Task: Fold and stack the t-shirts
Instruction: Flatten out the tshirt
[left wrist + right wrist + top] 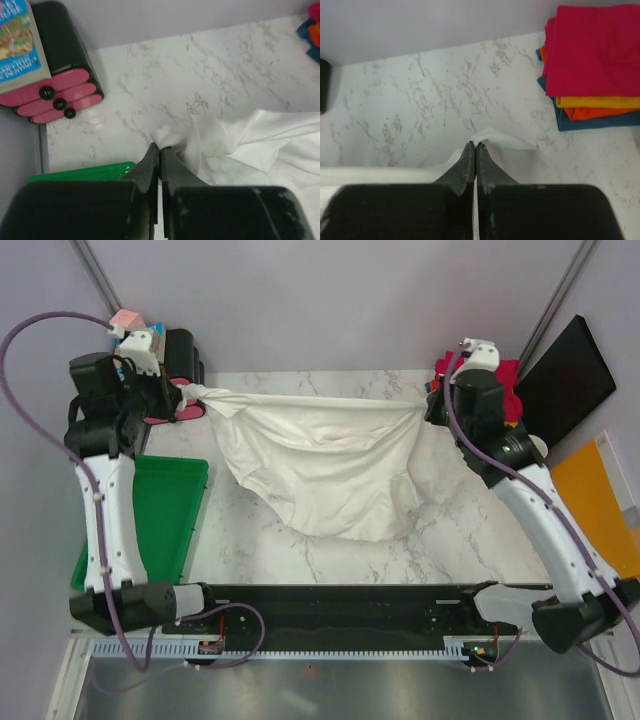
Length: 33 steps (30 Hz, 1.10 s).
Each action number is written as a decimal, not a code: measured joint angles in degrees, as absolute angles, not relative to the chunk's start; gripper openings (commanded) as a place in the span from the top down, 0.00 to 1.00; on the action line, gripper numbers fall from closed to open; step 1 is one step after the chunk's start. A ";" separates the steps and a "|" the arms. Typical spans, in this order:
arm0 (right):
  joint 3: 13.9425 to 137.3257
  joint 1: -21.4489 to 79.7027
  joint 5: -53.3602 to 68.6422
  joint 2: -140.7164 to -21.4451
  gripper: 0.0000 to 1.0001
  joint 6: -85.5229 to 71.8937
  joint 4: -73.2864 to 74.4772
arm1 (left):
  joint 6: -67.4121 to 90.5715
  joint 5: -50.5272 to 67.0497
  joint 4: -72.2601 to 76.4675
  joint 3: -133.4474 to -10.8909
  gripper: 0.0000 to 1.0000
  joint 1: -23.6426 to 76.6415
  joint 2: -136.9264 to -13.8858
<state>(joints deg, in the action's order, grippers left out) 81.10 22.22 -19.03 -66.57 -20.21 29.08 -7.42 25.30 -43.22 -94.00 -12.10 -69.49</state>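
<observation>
So the big off-white t-shirt [320,465] is stretched across the far half of the marble table [250,555]. Its top edge is pulled taut and the rest sags in a wrinkly belly toward the table's middle. The left gripper [160,147] is over the table's far left corner, jaws squeezed right together with a bunched corner of the shirt pinched at the tips. The right gripper [475,145] is the same deal at the table's far right side, clamped tight with a fold of white cloth caught between the tips. The folded pile sits in the table's far right corner, just beyond that gripper: magenta tee [595,50] on top, yellow tee under it, then an orange one, dark blue tee [600,121] at the bottom. A green tray [165,505] lies along the table's left edge, and a black-and-pink case [60,95] stands at the far left corner.
</observation>
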 measured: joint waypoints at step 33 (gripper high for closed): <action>80.16 24.91 -29.04 -92.49 0.07 -20.25 20.14 | -11.68 12.69 -33.93 -87.22 0.03 17.58 -91.74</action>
